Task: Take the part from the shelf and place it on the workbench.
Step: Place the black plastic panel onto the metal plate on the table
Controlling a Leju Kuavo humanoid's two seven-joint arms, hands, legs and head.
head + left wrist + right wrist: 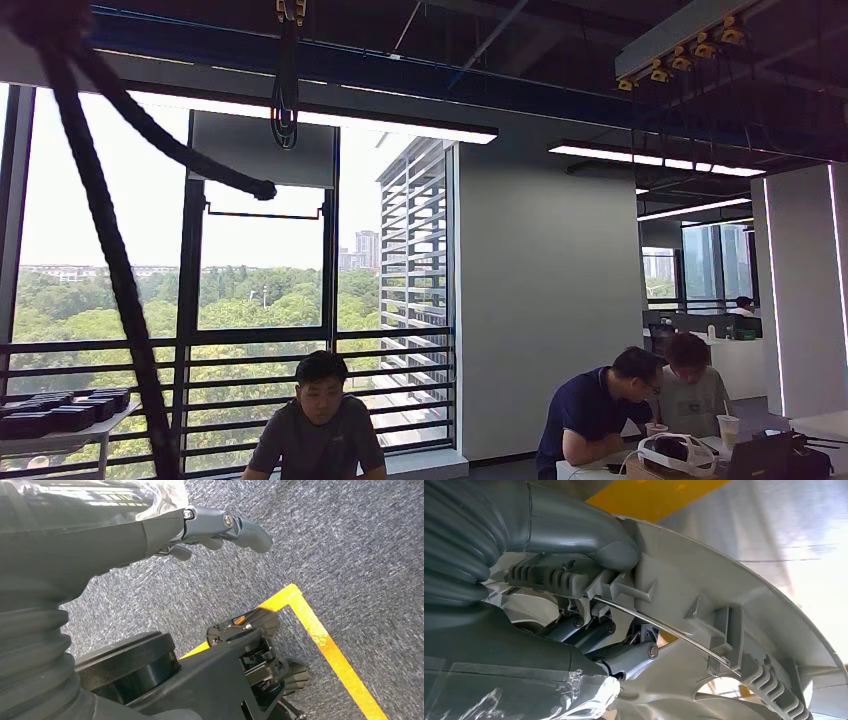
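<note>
Gripping grey part [724, 610], right hand [574, 580], left hand [210, 530] seemingly empty

Bright window [260, 270] backlight; dim interior, glare.

Part [724, 610]: grey ribbed disc, cut off at frame edges, partly behind right hand [574, 555]. Right fingers [624, 655] mostly hidden behind part. Left hand [220, 527]: fingertips partly hidden behind its own back.

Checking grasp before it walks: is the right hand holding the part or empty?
Holding. The right hand grips the round grey plastic part: its thick grey thumb presses over the ribbed rim while the darker fingers sit behind it.
</note>
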